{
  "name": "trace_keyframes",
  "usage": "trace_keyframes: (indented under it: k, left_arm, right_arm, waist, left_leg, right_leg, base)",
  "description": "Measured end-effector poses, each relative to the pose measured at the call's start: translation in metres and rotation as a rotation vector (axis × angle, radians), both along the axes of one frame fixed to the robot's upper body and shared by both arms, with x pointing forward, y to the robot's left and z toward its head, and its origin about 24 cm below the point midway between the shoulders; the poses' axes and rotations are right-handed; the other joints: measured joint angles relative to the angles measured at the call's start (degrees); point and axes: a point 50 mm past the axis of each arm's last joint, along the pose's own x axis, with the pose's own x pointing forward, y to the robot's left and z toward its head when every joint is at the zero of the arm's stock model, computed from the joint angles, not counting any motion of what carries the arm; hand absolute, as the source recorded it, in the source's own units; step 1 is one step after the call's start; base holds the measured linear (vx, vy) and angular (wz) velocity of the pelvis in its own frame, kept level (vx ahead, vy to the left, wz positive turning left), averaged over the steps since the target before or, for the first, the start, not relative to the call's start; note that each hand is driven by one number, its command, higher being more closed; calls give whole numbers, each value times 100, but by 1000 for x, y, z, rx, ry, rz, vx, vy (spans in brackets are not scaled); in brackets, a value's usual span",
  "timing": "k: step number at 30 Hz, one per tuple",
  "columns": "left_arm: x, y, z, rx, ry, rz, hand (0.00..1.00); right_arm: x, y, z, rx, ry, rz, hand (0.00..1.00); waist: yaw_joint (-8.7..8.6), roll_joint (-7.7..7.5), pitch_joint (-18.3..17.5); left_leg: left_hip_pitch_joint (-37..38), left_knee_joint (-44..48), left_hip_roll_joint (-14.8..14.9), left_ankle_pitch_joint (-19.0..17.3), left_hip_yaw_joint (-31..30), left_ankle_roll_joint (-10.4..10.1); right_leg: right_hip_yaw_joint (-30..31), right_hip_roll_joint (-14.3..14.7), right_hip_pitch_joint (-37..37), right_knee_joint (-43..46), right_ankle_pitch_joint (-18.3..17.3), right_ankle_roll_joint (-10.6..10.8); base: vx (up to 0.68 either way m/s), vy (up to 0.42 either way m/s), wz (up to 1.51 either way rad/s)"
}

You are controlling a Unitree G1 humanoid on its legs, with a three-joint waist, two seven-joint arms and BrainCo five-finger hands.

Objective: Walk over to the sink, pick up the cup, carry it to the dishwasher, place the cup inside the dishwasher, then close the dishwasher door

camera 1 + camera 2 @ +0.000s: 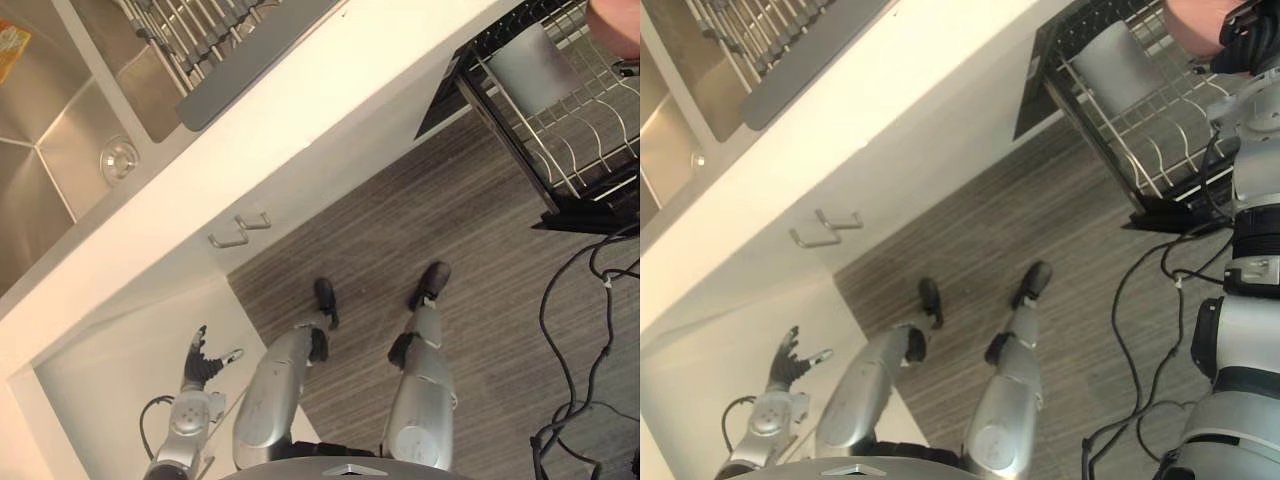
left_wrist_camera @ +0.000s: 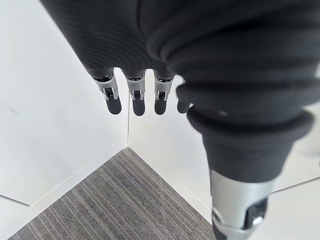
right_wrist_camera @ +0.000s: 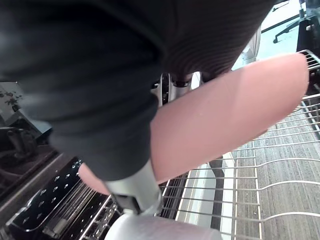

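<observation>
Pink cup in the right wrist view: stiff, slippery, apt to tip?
Probably stiff: the pink cup shows no dent where the right hand grips it. Its smooth wall may be slippery. Long and round, it could roll or tip on the wire rack.

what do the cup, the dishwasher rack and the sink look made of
The cup looks like plastic: matte opaque pink, only a soft sheen. The dishwasher rack is thin metal wire, pale, perhaps coated. The sink looks like brushed stainless steel: dull grey, streaked reflections.
</observation>
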Motion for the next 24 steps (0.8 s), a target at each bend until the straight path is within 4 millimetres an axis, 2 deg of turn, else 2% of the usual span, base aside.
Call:
trace_keyframes:
  k: [10,15,21,22,24]
  left_arm:
    - [-1,-8,-2,-3,5,-39,0]
    - [-1,-11,-2,-3,4,-56,0]
    - [-1,-14,-2,-2,4,-68,0]
    - [0,-16,-2,-3,3,-76,0]
    - [0,-17,-2,-3,2,-78,0]
  right_arm:
    - [0,-3,-2,-2,36,-48,100]
    - [-2,-5,-1,0,-1,-74,100]
    - [-10,-18,-3,35,-66,-144,100]
    - [-13,-21,-3,27,-70,-160,0]
    - [-15,-23,-2,33,-86,-168,0]
  waist:
    - [46,18,-12]
    - [34,27,-18]
    - [26,91,-62]
    - [18,109,-75]
    - [10,126,-87]
  left_leg:
    - [-124,1,-80,16,-15,25]
    - [-142,3,-86,14,-12,24]
    - [-287,23,-89,14,6,24]
    - [-285,23,-96,14,3,24]
    - [-277,23,-99,14,-1,24]
  right_leg:
    - [-11,-85,-103,1,5,6]
    - [15,-87,-133,2,2,2]
    - [54,-90,-291,2,9,4]
    - [67,-93,-295,2,32,27]
    - [75,-94,-296,2,47,45]
  base:
    - [0,14,3]
    - [0,0,0]
    - [4,1,-1]
    - [0,0,0]
    - [14,3,-4]
